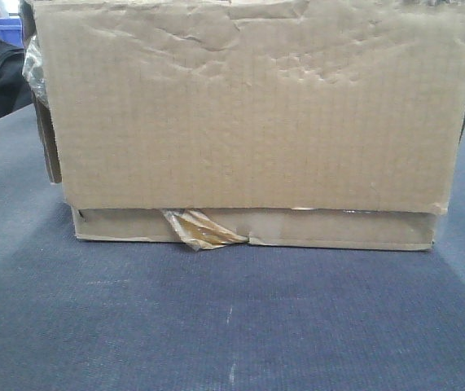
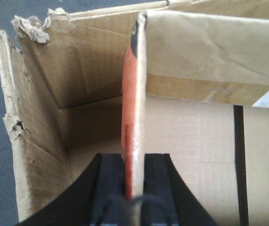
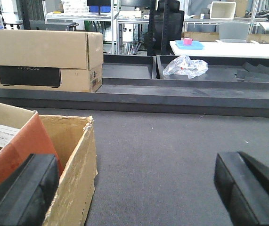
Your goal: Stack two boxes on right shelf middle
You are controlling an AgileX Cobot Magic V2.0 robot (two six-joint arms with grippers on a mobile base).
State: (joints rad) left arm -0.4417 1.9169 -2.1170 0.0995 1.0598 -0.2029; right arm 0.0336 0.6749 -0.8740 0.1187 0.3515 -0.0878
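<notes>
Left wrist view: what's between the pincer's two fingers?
A flap of the cardboard box, orange on one face, pinched between the fingers of the left pincer; the left wrist view shows it.

The large brown corrugated cardboard box (image 1: pixel 248 122) fills the front view: its top runs off the upper edge and it hides most of what is behind. In the left wrist view the left gripper (image 2: pixel 133 162) shows only its black fingers (image 2: pixel 107 186), the rest below the frame, pinching an orange-faced cardboard flap (image 2: pixel 132 103) seen edge-on. In the right wrist view the long brown carton with a dark panel (image 3: pixel 40 52) is cropped at the left. The contents of the crumpled clear plastic bag (image 3: pixel 186 66) are unclear.
</notes>
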